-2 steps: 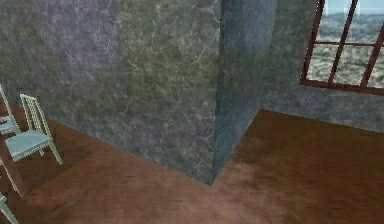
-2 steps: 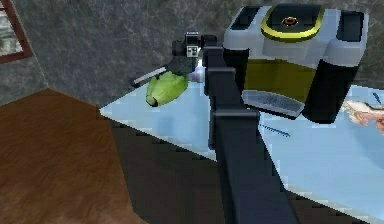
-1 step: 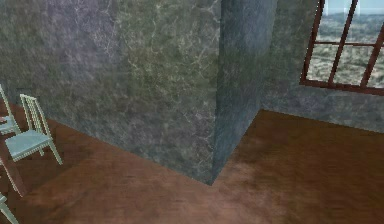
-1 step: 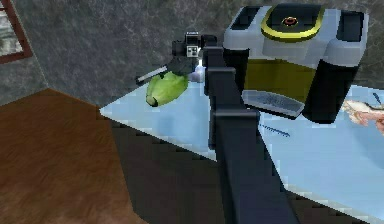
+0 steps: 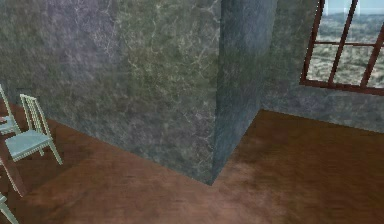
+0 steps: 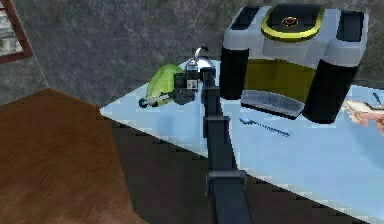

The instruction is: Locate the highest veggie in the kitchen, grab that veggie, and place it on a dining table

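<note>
A yellow-green rounded veggie-like thing (image 6: 161,84) lies on the near left corner of a pale blue table (image 6: 300,150) in the arm side view. My arm, a dark bar, rises from the bottom edge and ends over that corner. The gripper (image 6: 166,97) is right at the green thing, which rests on the tabletop, so I cannot tell whether it holds anything. Whether the fingers touch the green thing cannot be made out.
A big black-and-yellow appliance (image 6: 290,55) stands on the table behind the arm, and a small dark utensil (image 6: 264,126) lies in front of it. In the forward view a grey marbled wall corner (image 5: 215,110) juts out, with white chairs (image 5: 30,135) at the left and a window (image 5: 345,45) at the upper right.
</note>
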